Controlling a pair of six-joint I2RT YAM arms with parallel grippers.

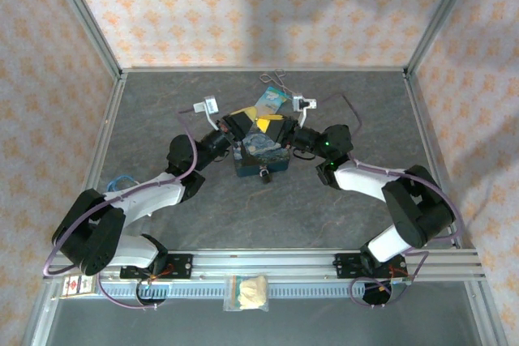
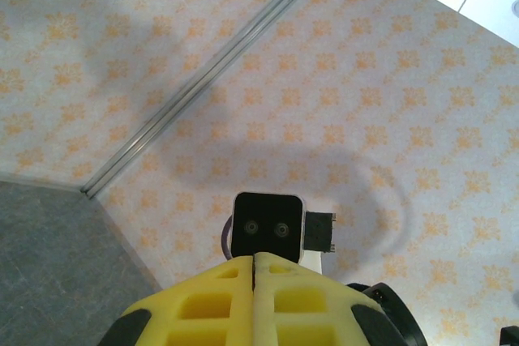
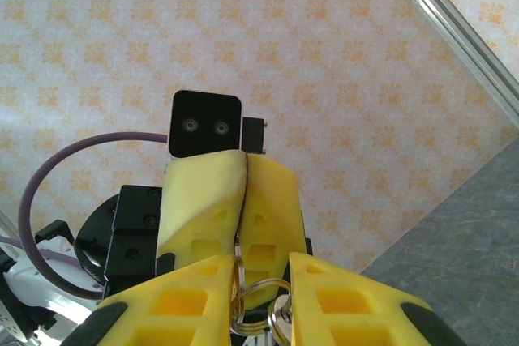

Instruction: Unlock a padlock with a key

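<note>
left end effector (image 2: pixel 254 266): fingers pressed together, what they pinch unclear | right end effector (image 3: pixel 263 271): silvery rings (image 3: pixel 259 313) in its gap, whether clamped I cannot tell; key not distinguishable | padlock (image 1: pixel 265 174): below both, at tin's (image 1: pixel 253 151) near edge | advice: steady the padlock first, then bring the key in square.
</note>
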